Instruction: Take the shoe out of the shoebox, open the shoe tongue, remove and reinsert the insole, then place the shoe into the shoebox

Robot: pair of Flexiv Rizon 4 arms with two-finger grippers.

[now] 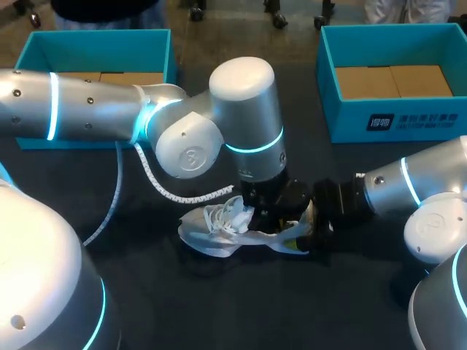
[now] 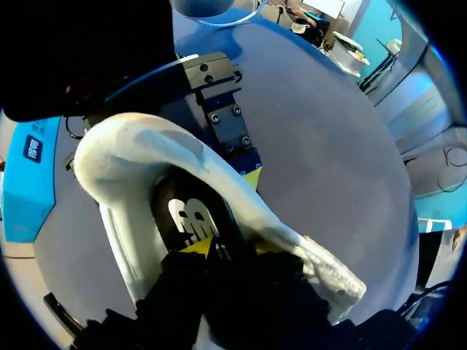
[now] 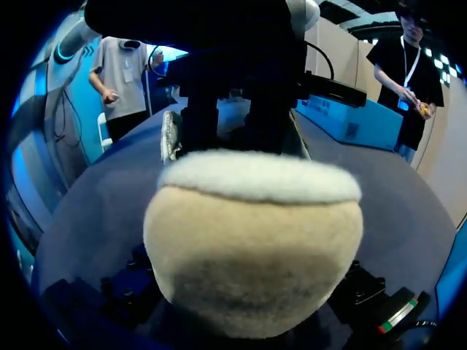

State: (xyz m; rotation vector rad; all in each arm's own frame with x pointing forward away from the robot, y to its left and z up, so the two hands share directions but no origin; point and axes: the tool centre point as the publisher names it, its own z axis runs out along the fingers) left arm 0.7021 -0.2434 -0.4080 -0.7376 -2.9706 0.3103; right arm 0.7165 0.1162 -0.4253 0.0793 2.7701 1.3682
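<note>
The white shoe (image 1: 219,227) stands upright on the dark table, with its laces bunched at the top. My left gripper (image 1: 268,211) comes straight down into the shoe's opening. In the left wrist view it (image 2: 215,249) sits at the black insole (image 2: 191,217) with a white logo, and whether it grips the insole is hidden. My right gripper (image 1: 312,222) holds the shoe's heel from the right. The cream heel (image 3: 252,248) fills the right wrist view, with a finger (image 3: 128,288) on each side of it.
Two open teal shoeboxes stand at the back, one at the left (image 1: 98,44) and one at the right (image 1: 379,120), each showing a cardboard floor. A white coiled cable (image 1: 157,182) hangs from my left arm just behind the shoe.
</note>
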